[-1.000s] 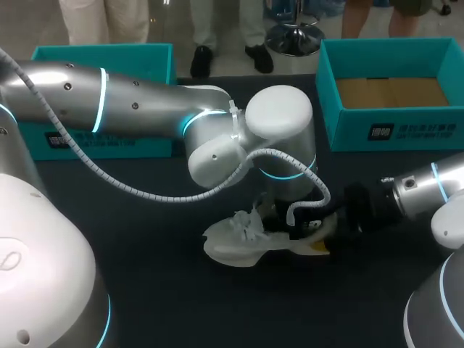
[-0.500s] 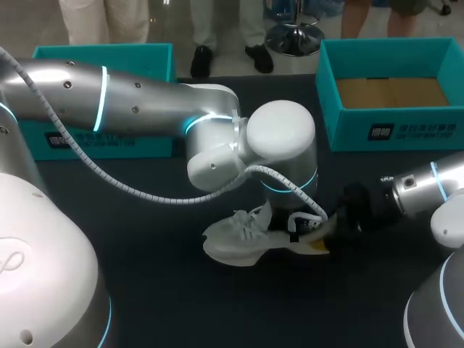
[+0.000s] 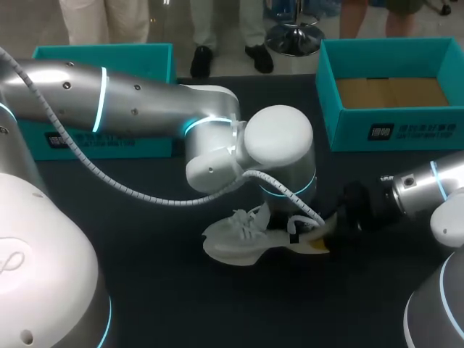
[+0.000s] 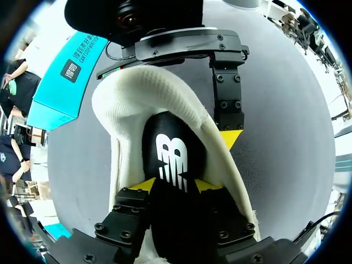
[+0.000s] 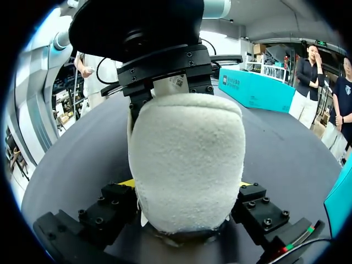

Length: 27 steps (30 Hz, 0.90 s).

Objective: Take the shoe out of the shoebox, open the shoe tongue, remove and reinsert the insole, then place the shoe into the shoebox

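Note:
A white shoe [image 3: 232,243] lies on the dark table with its toe to the left. My right gripper [image 3: 328,233] comes in from the right and is shut on its heel; in the right wrist view the fluffy white heel [image 5: 187,159] fills the gap between its fingers [image 5: 118,201]. My left gripper [image 3: 293,230] points down into the shoe's opening. The left wrist view shows its yellow tips [image 4: 144,185] touching both sides of the black insole [image 4: 173,151], which runs back between the fingers. My left gripper [image 4: 177,186] is shut on that insole.
An open teal shoebox [image 3: 406,132] with a brown bottom stands at the back right. A second teal box [image 3: 145,141] stands at the back left, partly behind my left arm. Bare dark tabletop lies in front of the shoe.
My left gripper has stayed at about the same height and its fingers have drawn together. The tongue and laces now stand up higher. The right gripper has kept its hold on the heel.

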Each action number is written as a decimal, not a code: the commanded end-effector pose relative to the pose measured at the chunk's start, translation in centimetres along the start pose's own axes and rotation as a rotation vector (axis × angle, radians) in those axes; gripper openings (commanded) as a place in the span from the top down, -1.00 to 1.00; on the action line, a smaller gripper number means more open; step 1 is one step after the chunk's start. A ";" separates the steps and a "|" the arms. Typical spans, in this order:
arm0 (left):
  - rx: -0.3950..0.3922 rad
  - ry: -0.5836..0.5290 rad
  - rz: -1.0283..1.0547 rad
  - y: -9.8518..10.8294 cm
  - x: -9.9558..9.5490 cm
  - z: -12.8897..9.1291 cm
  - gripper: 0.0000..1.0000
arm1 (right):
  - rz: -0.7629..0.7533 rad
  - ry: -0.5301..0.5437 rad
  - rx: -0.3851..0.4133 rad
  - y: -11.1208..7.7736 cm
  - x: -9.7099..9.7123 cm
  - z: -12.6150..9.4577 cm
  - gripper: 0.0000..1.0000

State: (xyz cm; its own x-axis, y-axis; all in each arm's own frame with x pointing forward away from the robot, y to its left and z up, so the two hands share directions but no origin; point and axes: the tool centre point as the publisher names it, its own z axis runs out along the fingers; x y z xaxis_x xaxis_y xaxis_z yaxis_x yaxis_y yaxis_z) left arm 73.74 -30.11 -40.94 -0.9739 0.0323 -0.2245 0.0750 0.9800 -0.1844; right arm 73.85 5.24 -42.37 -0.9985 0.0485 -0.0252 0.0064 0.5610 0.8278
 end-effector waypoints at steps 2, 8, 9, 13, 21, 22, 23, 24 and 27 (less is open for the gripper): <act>-0.003 -0.001 -0.002 0.2 -0.3 2.6 0.65 | -0.001 -0.002 0.004 0.3 0.1 0.0 1.00; -0.005 0.002 0.006 0.1 -0.1 2.8 0.78 | -0.001 -0.002 0.004 0.3 0.1 0.0 1.00; -0.005 0.003 0.006 0.1 -0.1 2.8 0.78 | -0.001 -0.002 0.004 0.3 0.1 0.0 1.00; -0.004 0.006 0.006 0.2 0.1 2.7 0.87 | -0.001 -0.002 0.004 0.3 0.1 0.0 1.00; 0.022 0.020 -0.009 0.2 -0.4 1.4 1.00 | -0.001 -0.002 0.004 0.3 0.1 0.0 1.00; 0.027 0.023 -0.011 0.2 -0.4 1.2 1.00 | -0.001 -0.002 0.004 0.3 0.1 0.0 1.00; 0.027 0.022 -0.011 0.2 -0.4 1.0 1.00 | -0.001 -0.002 0.004 0.3 0.1 0.0 1.00; 0.027 0.023 -0.012 0.2 -0.4 0.9 1.00 | -0.001 -0.002 0.004 0.3 0.1 0.0 1.00; 0.031 0.023 -0.016 0.1 -0.6 0.9 1.00 | -0.001 -0.002 0.004 0.3 0.1 0.0 1.00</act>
State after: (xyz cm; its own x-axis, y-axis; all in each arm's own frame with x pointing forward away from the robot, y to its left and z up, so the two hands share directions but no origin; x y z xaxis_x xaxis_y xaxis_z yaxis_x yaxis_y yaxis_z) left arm 73.44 -30.20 -41.03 -0.9790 0.0205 -0.2027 0.0648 0.9745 -0.2147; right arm 74.17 5.18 -42.27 -0.9984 0.0503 -0.0261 0.0067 0.5610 0.8278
